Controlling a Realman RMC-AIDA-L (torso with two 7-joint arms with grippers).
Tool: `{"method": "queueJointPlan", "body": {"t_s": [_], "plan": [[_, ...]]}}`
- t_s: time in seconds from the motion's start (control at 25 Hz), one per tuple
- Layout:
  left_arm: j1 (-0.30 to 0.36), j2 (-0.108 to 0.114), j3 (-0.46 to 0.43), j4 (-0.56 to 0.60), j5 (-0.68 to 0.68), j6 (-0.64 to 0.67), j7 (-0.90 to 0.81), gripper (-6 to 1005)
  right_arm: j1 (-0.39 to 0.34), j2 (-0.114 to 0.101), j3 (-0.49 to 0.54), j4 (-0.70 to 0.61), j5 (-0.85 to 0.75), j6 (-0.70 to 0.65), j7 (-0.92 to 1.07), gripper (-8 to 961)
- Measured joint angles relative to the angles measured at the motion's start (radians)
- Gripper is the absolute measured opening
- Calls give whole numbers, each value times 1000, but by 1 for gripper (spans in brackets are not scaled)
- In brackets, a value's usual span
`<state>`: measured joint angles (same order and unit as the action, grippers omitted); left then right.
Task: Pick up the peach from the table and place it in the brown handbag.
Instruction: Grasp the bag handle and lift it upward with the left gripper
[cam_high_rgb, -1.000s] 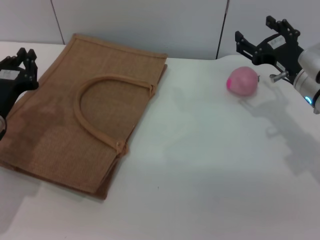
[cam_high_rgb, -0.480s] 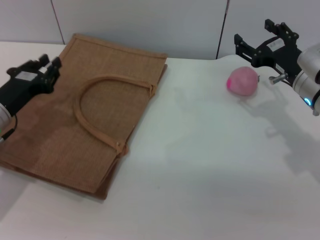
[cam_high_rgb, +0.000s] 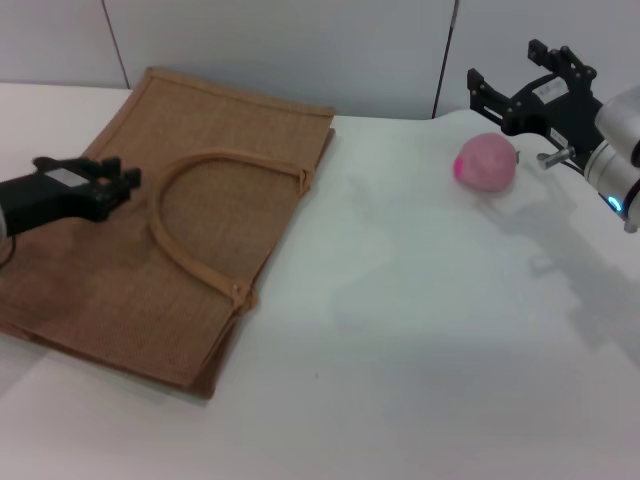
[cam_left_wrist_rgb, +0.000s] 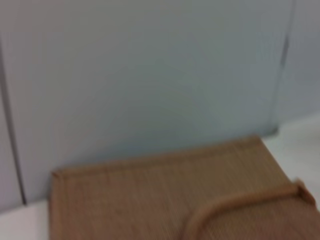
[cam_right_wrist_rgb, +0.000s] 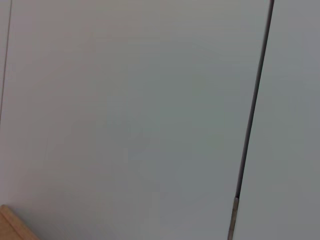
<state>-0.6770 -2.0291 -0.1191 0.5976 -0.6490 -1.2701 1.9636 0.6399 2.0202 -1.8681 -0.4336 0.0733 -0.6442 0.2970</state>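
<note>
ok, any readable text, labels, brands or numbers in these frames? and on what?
None readable.
The brown handbag: plain woven cloth, no label or print showing.
The peach: no sticker.
The table: bare white, no marks.
The left gripper over the bag and the right gripper above the peach: pale patches on their bodies, too small to tell if they carry text.

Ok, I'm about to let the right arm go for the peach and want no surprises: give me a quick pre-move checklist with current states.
1. Peach resting free on the table: ok.
2. Right end effector open, above and behind the peach, not touching: ok.
3. Brown handbag opened to receive fruit: not ok, it lies flat.
4. Left end effector over the handbag near the handle: ok.
5. Left end effector gripping the handle: cannot tell.
</note>
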Motion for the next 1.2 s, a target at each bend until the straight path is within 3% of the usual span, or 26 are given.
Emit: {"method": "queueJointPlan", "body": {"t_s": [0.2, 0.48, 0.6, 1.2], "plan": [[-64, 3, 1, 52, 190, 11, -112, 357, 0, 0, -10, -2, -1, 0, 9, 864], [-90, 4, 78, 70, 224, 47, -159, 536, -2, 0, -20, -5, -1, 0, 11, 865], [-90, 4, 131, 70, 226, 82, -196, 535, -3, 0, -27, -7, -1, 0, 17, 865], [-121, -2, 225, -10, 216, 215, -198, 528, -2, 0, -51, -10, -1, 0, 22, 865]]}}
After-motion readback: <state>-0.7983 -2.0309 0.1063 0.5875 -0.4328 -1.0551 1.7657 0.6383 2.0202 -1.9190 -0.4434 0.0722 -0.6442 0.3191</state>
